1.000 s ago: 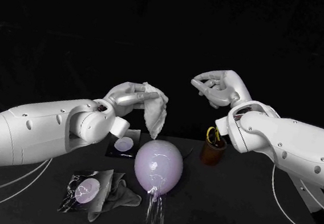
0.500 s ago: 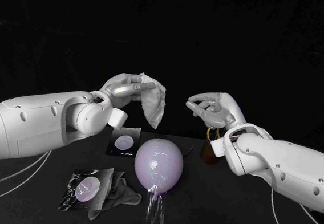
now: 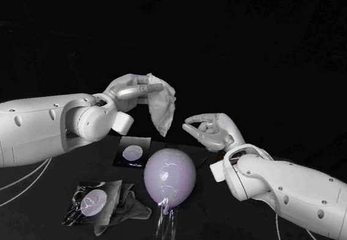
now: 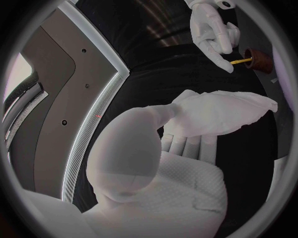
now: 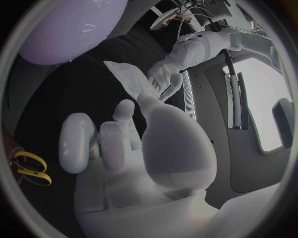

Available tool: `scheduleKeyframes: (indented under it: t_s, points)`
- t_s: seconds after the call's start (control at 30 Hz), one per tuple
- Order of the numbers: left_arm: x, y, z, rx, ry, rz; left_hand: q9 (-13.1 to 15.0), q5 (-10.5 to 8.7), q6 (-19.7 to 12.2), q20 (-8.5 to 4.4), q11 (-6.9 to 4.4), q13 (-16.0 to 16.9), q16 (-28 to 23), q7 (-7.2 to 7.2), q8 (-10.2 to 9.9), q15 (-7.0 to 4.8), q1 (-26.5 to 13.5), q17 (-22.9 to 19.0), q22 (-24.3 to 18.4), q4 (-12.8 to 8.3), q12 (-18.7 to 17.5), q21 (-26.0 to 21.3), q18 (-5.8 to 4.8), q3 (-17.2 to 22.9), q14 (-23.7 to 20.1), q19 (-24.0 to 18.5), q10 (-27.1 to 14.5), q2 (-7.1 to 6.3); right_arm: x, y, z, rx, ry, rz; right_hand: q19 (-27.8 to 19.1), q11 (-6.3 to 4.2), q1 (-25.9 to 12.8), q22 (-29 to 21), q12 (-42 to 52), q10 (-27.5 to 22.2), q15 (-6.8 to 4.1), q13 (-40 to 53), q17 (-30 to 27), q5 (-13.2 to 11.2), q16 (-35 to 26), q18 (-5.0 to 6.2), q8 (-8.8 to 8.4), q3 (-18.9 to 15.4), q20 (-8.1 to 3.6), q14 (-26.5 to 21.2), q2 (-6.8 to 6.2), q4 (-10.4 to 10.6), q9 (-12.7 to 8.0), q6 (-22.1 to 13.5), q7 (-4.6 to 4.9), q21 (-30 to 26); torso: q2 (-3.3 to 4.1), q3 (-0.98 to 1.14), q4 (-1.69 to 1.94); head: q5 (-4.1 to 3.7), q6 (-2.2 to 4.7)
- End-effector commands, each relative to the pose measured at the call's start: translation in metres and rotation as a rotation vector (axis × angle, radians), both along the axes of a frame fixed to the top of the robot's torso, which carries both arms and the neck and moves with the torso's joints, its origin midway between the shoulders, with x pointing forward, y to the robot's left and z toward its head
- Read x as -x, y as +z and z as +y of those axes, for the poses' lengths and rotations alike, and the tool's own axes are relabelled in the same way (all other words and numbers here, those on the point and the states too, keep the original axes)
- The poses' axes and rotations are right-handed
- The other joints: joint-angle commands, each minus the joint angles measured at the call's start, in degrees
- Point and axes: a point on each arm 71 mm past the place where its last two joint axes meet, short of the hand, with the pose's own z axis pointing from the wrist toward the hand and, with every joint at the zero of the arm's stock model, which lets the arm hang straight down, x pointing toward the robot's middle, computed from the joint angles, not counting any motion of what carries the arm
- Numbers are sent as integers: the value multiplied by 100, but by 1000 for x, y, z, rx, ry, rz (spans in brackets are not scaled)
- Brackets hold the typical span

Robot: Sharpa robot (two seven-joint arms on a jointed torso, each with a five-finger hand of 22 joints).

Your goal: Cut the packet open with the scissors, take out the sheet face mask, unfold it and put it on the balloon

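My left hand [image 3: 135, 91] is raised above the table and pinches the white folded sheet mask [image 3: 162, 111], which hangs down from its fingers; the mask [image 4: 218, 114] lies across the fingertips in the left wrist view. To the right of the mask, a short gap away, my right hand [image 3: 210, 129] hangs with half-bent fingers and nothing in it. The pale purple balloon [image 3: 170, 179] stands below both hands on a clear stand [image 3: 165, 233]. The cut packet [image 3: 95, 201] lies on the table at the front left. The yellow-handled scissors [image 5: 29, 168] stand in a brown holder [image 4: 260, 58].
A small dark card with a pale oval [image 3: 133, 152] lies behind the balloon's left side. My right forearm [image 3: 295, 192] crosses low over the table's right half. In the right wrist view, the balloon [image 5: 68, 25] sits beyond my right fingers.
My right hand has come down and leftward toward the mask, and its arm now hides the brown holder. My left hand has lifted the mask slightly higher.
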Motion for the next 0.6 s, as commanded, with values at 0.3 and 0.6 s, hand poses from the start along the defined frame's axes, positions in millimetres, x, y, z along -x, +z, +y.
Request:
scheduleKeyframes:
  t_s: [0.3, 0.6]
  points:
    - [2, 4, -2, 31, -37, -5, 411, -12, -340, 258, 193, 1, -258, -297, 290, 161, -44, -137, -228, 228, -72, -532, 31, 13, -152, -463, -669, 149, -3, -12, 25, -12, 17, 71, 6, 74, -9, 1059, 292, -23, 60, 242, 409, -82, 60, -105, -95, -79, 54, 234, -32, -5, -40, -194, 48, 36, 5, 2, 9, -56, 1]
    - [4, 3, -3, 36, -47, 4, 781, -6, -748, 310, 83, -13, -442, -371, 666, 183, -37, -229, -222, 411, -90, -732, 43, 12, -262, -435, -1257, 267, -10, -13, 37, -30, -5, 48, -15, 91, 33, 1053, 332, -67, 76, 271, 394, -91, 55, -97, -123, -65, 69, 223, 8, -30, -52, -248, 68, 4, 5, 3, 6, -47, -27]
